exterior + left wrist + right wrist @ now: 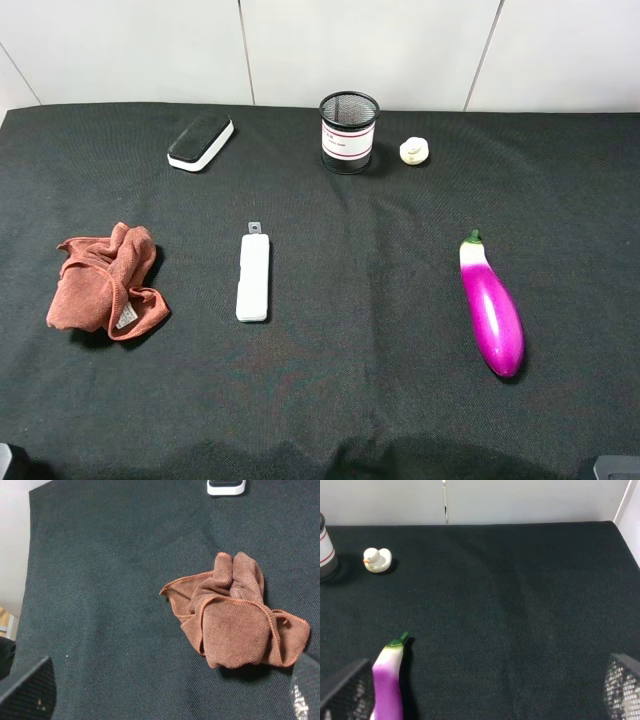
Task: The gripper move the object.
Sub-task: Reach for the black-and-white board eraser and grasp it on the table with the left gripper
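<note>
Operator: Grippers?
Spotter: Your left gripper is spread wide and holds nothing; your right gripper likewise, near the eggplant.
Operator: The eraser?
Spotter: Past the rag, which lies just ahead of your left fingers. It sits at the far left of the table, well apart from them, long axis slanting near-left to far-right. Your left arm is nearer.
Operator: Anything hidden?
Spotter: Your left wrist view cuts the eraser off at its edge; from above, both grippers barely show in the near corners.
</note>
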